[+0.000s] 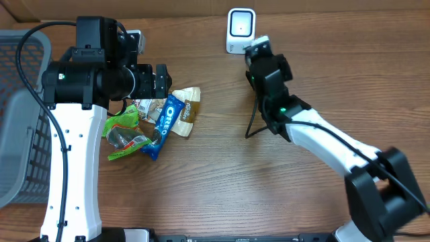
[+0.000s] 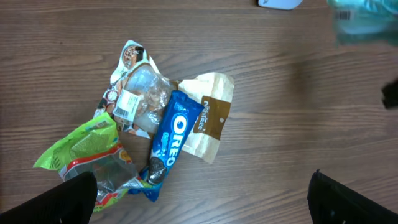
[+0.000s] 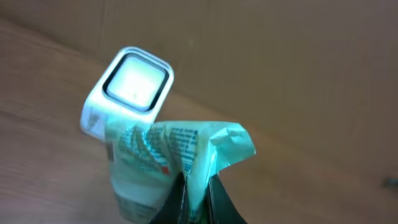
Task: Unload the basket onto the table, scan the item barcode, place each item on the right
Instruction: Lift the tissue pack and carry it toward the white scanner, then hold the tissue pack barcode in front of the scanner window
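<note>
The scanning step itself is in hand. The right gripper [image 3: 195,198] has its fingers pressed together on the lower edge of a pale green crinkled foil packet [image 3: 177,152], pinching it and holding it up just in front of the white box-shaped scanner [image 3: 129,87]. The scanner's window glows toward the wrist camera. Packet and scanner overlap in that view, so it cannot be told whether they touch or stand slightly apart.

The printing that shows on the packet is small text, and a barcode can be made out on the side facing the left wrist camera. The next move probably calls for turning or tilting the packet until its code squarely faces the lit window, without loosening the pinch on so thin a fold.

The left gripper [image 1: 161,81] hangs spread wide and holding nothing over the waiting pile on the wooden table [image 2: 298,124]. That pile is a blue Oreo biscuit pack [image 2: 174,134], a cream-and-brown paper pouch [image 2: 211,118], a bright green crisp bag [image 2: 81,146] and a clear wrapped snack with a white label [image 2: 140,102].

From overhead the held packet is almost wholly hidden by the right wrist. The grey plastic basket [image 1: 13,128] is cut off at the frame's left edge — its contents cannot be seen.
</note>
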Controlling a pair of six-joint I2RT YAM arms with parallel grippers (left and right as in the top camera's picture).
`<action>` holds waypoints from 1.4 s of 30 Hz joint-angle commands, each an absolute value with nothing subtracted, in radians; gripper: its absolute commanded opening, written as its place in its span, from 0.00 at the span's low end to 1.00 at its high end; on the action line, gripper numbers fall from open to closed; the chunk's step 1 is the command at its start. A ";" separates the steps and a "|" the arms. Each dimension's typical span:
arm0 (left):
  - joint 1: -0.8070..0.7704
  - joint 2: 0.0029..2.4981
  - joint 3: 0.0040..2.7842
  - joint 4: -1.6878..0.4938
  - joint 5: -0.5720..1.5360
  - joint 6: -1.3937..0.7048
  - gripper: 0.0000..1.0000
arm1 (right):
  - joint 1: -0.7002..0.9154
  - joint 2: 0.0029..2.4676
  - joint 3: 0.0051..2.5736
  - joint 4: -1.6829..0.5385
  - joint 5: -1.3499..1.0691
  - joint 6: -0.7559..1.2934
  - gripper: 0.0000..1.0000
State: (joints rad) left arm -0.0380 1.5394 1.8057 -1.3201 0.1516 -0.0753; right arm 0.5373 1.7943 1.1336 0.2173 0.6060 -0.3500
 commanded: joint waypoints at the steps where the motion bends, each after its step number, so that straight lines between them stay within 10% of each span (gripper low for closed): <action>1: -0.038 1.544 1.802 -1.320 0.147 -0.086 1.00 | 0.533 1.844 1.163 0.338 0.638 -0.580 0.04; 17: -0.038 1.544 1.802 -1.320 0.147 -0.086 1.00 | 0.443 2.091 1.195 0.871 0.479 -1.071 0.04; 42: -0.038 1.544 1.802 -1.320 0.147 -0.086 1.00 | 0.417 2.353 1.639 0.695 0.339 -1.069 0.04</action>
